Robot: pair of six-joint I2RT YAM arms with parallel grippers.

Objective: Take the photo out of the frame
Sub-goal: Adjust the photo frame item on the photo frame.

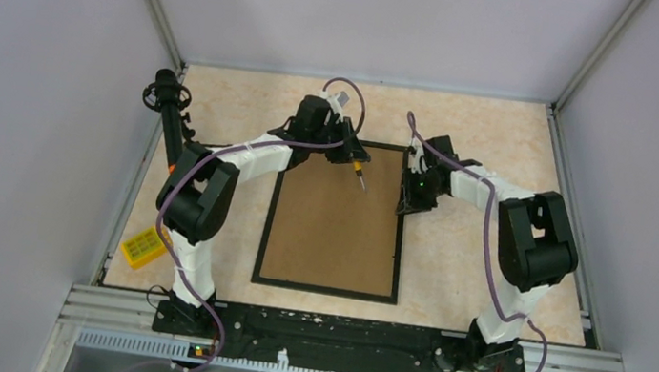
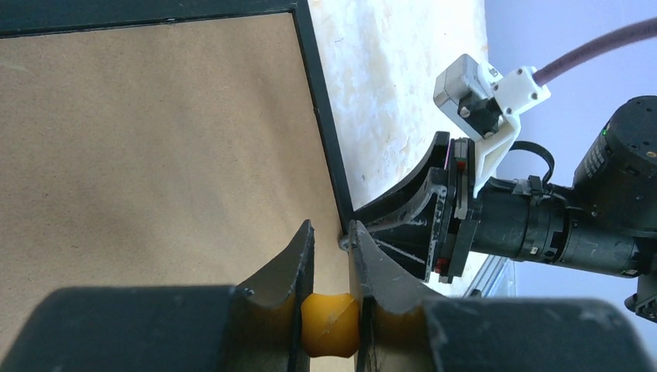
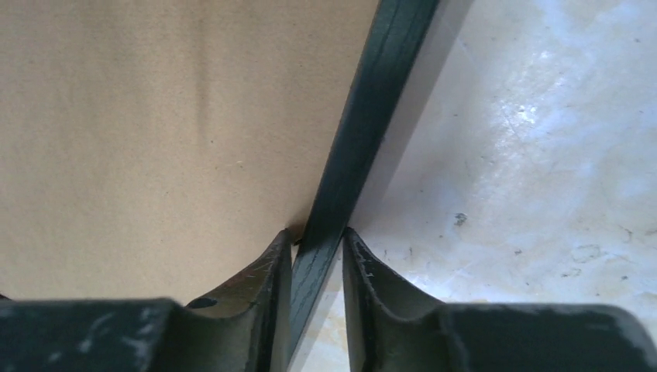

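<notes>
We are clamping an edge of the large rectangular black-bordered, brown-backed frame (image 1: 334, 220) in our right hand (image 3: 318, 252), judging it stiff, light; left hand (image 2: 331, 232) gripping an orange-handled tool (image 2: 329, 322).

The frame (image 1: 334, 216) lies flat in the middle of the table (image 1: 476, 138), and its brown back is open from above over the near half and along the left and near borders. At the far end the left gripper (image 2: 329, 232), clamped on a yellow-handled tool (image 1: 361, 173), hangs over the board. The right gripper (image 3: 318, 236) straddles the right border close by, one finger on each side, leaving only a narrow gap between the two. A black stand (image 1: 166, 102) in the far left corner and a yellow box (image 1: 144, 246) near the left arm's base narrow the left strip of table. The right and far strips lie bare, though each arm's links reach over its side strip.
</notes>
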